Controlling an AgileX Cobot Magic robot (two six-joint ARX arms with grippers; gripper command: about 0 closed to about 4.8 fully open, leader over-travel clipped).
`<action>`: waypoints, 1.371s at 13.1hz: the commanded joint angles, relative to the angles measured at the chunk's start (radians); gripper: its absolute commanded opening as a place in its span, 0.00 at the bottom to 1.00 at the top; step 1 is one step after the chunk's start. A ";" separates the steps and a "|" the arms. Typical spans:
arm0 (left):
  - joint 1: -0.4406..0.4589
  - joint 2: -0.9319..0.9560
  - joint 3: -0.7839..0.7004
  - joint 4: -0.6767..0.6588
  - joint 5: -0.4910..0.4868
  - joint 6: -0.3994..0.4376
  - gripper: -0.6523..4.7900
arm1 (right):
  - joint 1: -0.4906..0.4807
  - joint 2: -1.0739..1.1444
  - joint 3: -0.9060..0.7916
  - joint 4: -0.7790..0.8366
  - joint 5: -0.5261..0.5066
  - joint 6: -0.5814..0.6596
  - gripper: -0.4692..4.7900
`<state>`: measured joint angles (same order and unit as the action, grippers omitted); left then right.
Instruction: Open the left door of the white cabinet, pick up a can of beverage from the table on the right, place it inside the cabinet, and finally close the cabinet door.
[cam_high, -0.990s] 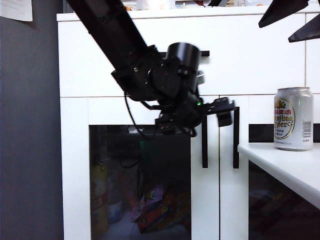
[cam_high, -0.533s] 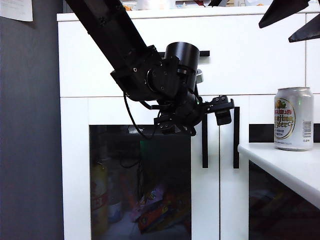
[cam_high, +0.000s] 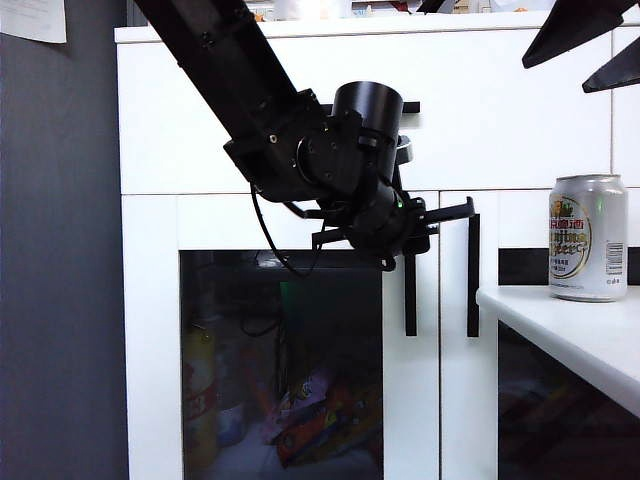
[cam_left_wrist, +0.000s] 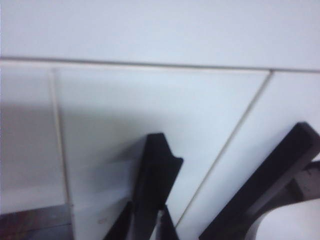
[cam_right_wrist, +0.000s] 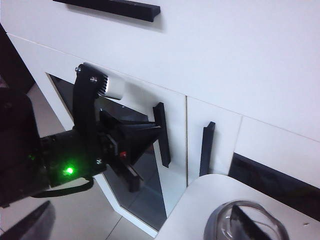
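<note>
The exterior view shows the left gripper (cam_high: 420, 232) with its jaws drawn together at the top of the vertical black bar handle (cam_high: 410, 295) on the left door (cam_high: 280, 350). The right wrist view shows the same: the dark fingers taper to a point right at the upper end of that bar. The left wrist view is blurred, and I cannot tell whether the bar is truly pinched or whether the fingers have merely met beside it. That is the main risk. If the jaws shut on nothing, a pull would slide off and the door would stay flush in the white cabinet (cam_high: 200, 120).

A hold so near the bar's top end could also slip upward once the door starts to swing, since the arm would have to follow an arc around the hinges. The second door's handle (cam_high: 472, 275) stands just beside the first, so a sideways drift could knock it.

The right gripper (cam_high: 600, 45) hangs high in the upper corner of the exterior view, jaws spread wide and holding nothing, well above the can of beverage (cam_high: 586, 238). The can stands upright on the counter (cam_high: 560, 330), near its back edge. The door, I judge, would swing away from it, but a hurried descent by the right arm could tip the can over the edge.
</note>
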<state>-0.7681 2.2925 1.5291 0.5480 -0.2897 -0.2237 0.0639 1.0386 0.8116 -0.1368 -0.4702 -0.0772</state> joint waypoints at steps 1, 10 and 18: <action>-0.005 -0.006 0.007 0.045 0.081 -0.019 0.11 | -0.002 -0.004 0.003 0.008 0.004 -0.006 1.00; -0.018 -0.007 0.007 0.039 0.111 -0.019 0.11 | -0.002 -0.004 0.003 0.014 0.009 -0.014 1.00; -0.017 -0.006 0.007 0.028 0.111 -0.019 0.11 | -0.002 -0.004 0.003 0.063 0.009 -0.014 1.00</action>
<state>-0.7685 2.2929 1.5291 0.5488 -0.2375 -0.2214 0.0624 1.0382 0.8116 -0.0982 -0.4641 -0.0883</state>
